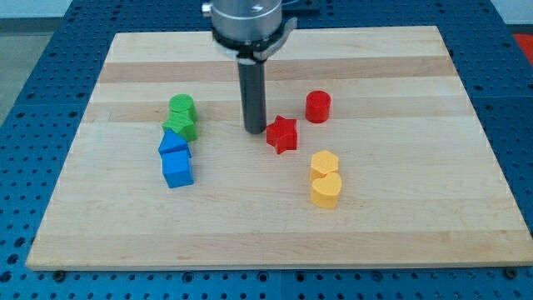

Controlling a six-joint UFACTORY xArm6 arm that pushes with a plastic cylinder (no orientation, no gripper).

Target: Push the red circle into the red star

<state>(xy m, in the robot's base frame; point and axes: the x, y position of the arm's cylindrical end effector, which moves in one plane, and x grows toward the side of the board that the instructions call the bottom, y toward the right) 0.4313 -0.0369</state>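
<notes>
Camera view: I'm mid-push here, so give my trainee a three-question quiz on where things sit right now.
1. True or false: my tip is touching the red circle.
2. Which block lies nearest my tip? A) red star B) yellow blocks C) blue blocks
3. On which side of the red star does the red circle sit?

Key: 1. False, my tip stands just off the star's left, apart from the circle. 2. A. 3. Toward the view's right and slightly toward its top.
</notes>
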